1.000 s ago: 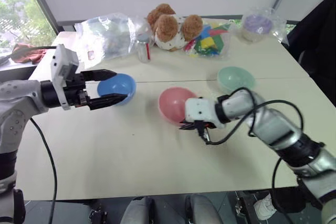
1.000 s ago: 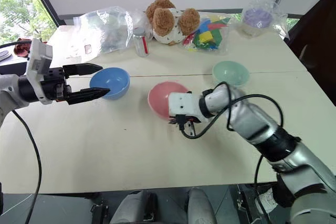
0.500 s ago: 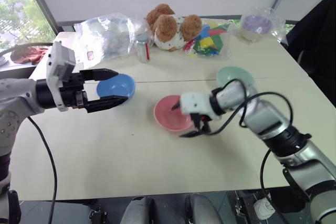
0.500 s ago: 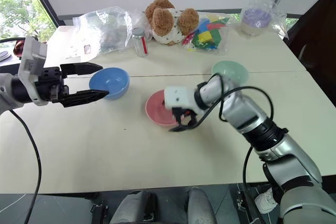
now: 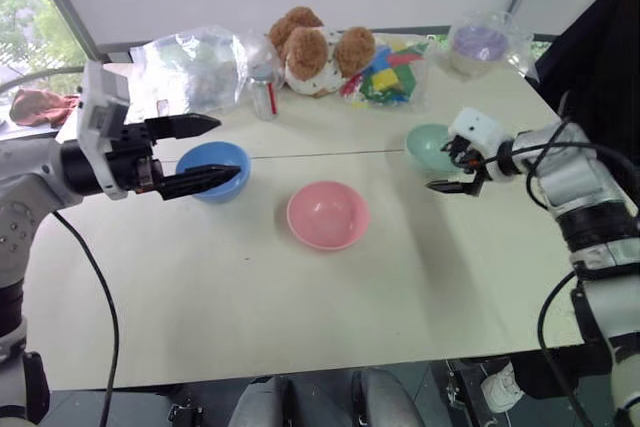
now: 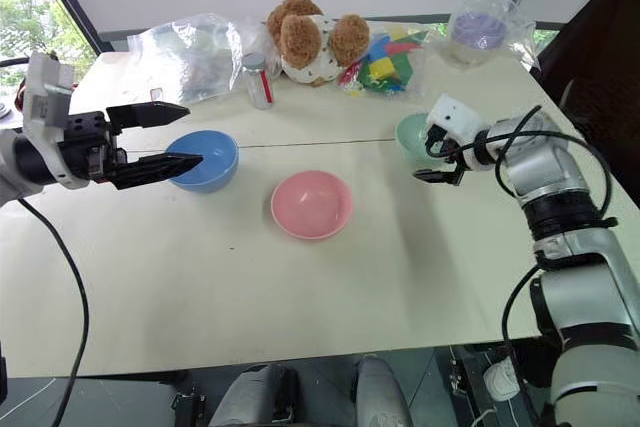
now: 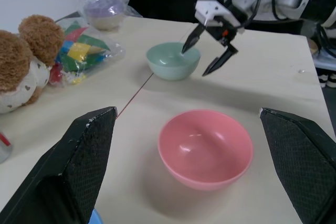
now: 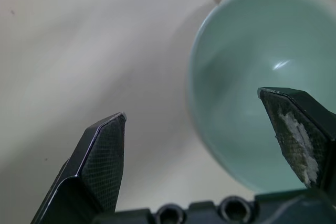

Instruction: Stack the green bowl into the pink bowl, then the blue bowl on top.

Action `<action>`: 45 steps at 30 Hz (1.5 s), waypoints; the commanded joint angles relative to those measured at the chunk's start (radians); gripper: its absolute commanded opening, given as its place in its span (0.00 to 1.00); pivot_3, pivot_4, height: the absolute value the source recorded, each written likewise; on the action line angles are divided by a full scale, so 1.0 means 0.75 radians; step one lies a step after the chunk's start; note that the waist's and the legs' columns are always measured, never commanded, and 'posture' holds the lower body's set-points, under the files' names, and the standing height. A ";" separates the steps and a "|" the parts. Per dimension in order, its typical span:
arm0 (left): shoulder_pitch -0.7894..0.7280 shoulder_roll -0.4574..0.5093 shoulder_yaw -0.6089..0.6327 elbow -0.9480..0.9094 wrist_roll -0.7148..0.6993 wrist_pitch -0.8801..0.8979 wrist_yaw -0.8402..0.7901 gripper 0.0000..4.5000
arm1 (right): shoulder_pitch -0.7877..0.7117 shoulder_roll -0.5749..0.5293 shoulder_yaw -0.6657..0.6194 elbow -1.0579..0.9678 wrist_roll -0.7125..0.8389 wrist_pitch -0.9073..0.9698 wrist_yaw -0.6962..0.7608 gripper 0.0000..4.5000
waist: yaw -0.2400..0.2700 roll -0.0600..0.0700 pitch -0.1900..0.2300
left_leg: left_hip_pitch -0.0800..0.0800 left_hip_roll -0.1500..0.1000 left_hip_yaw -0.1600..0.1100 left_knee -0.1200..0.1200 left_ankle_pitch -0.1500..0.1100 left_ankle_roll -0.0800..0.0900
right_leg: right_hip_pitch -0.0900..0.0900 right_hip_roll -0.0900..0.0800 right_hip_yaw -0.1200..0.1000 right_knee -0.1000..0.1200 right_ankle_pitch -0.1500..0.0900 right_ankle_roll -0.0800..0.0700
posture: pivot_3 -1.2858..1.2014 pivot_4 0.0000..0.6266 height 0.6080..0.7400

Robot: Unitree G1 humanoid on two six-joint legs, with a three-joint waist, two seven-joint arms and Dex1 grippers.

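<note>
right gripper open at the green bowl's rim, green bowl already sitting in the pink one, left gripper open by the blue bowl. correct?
Not quite: the green bowl sits on the table apart from the empty pink bowl, as the left eye view shows. The right gripper and left gripper by the blue bowl are as you say.

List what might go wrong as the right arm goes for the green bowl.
1. The right gripper straddles the near rim of the green bowl with fingers open; closing on the thin, smooth wall might let the bowl slip or tip.
2. A push instead of a pinch may slide it across the table.
3. The pink bowl sits apart, so a loose grip may drop it on the way.
</note>
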 commanded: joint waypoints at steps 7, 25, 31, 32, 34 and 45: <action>-0.021 0.008 0.076 -0.016 -0.050 -0.007 0.028 1.00 | -0.201 0.124 0.004 0.421 -0.104 -0.201 -0.100 0.44 | -0.008 0.000 0.000 | 0.000 0.000 -0.001 0.000 0.000 0.000 | 0.000 -0.001 0.001 0.000 0.000 0.000 | 0.52 0.24 1.00; -0.057 -0.006 0.075 0.072 -0.070 -0.024 0.014 1.00 | 0.105 0.022 0.006 -1.059 0.299 0.266 0.476 0.01 | 0.003 0.002 0.001 | -0.001 0.000 -0.004 0.000 0.000 -0.001 | 0.000 -0.002 -0.001 0.001 0.000 0.000 | 0.52 0.24 1.00; -0.047 -0.004 0.078 0.061 -0.067 -0.023 0.017 1.00 | 0.165 0.093 0.127 -1.141 0.266 0.300 0.418 0.01 | 0.025 0.001 0.001 | -0.001 -0.001 -0.004 0.002 0.000 -0.001 | 0.001 -0.003 -0.001 0.001 0.000 0.000 | 0.52 0.24 1.00; -0.042 -0.003 0.081 0.056 -0.066 -0.023 0.019 1.00 | 0.167 0.107 0.146 -1.134 0.260 0.296 0.411 0.01 | 0.026 0.001 0.001 | -0.001 -0.001 -0.004 0.002 0.000 -0.001 | 0.001 -0.002 -0.001 0.001 0.000 0.000 | 0.52 0.24 1.00; -0.028 0.000 0.086 0.046 -0.064 -0.022 0.022 1.00 | 0.172 0.115 0.183 -1.115 0.236 0.265 0.408 0.01 | 0.027 0.001 0.001 | -0.001 -0.001 -0.004 0.002 0.000 -0.001 | 0.001 -0.002 -0.001 0.001 0.000 0.000 | 0.52 0.24 1.00; 0.069 0.028 0.058 0.029 0.093 -0.139 0.048 1.00 | 0.041 0.147 -0.046 -1.148 0.446 0.488 0.345 0.99 | 0.025 0.001 0.001 | -0.001 -0.001 -0.004 0.002 0.000 -0.001 | 0.001 -0.002 -0.002 0.001 0.000 0.000 | 0.52 0.24 1.00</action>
